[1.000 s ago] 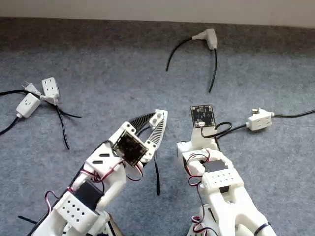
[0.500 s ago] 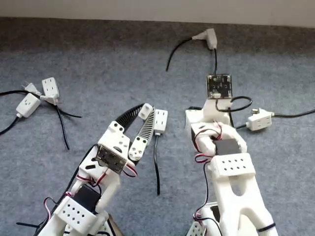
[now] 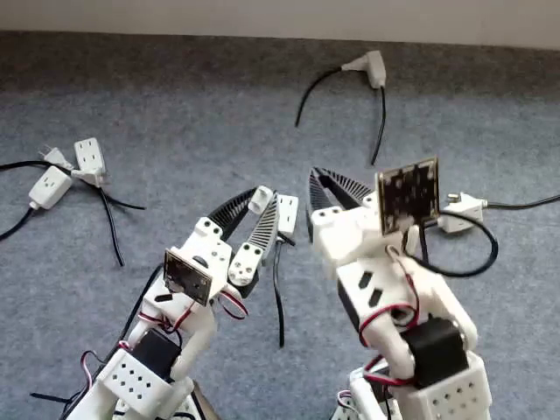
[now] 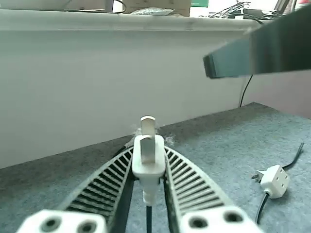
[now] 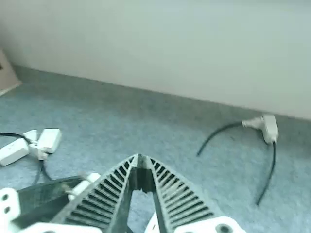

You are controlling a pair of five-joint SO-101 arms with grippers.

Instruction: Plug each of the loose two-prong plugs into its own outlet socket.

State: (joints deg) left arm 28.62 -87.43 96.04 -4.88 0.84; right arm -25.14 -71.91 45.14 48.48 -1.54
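My left gripper [image 3: 273, 206] is shut on a white two-prong plug [image 3: 285, 213], lifted off the carpet with its black cable hanging down. In the left wrist view the plug [image 4: 148, 162] sits between the ribbed fingers [image 4: 187, 182], prongs pointing up. My right gripper [image 3: 313, 178] is shut on nothing and hovers just right of that plug; its tips [image 5: 138, 158] meet. A second plug [image 3: 367, 68] lies far back with a black cable. One outlet socket [image 3: 462, 213] rests at the right, partly behind the right arm. Two more sockets [image 3: 50, 186] [image 3: 90, 156] lie at the far left.
A small plug [image 3: 58, 158] and crossing black cables [image 3: 109, 219] tangle around the left sockets. A pale wall [image 3: 280, 16] borders the grey carpet at the back. Open carpet [image 3: 210, 122] lies between the left cluster and the far plug [image 5: 265, 127].
The right arm rose well up, shifted a little sideways and closed its jaws, bringing its gripper beside the held plug. The left arm turned its wrist and stayed in place.
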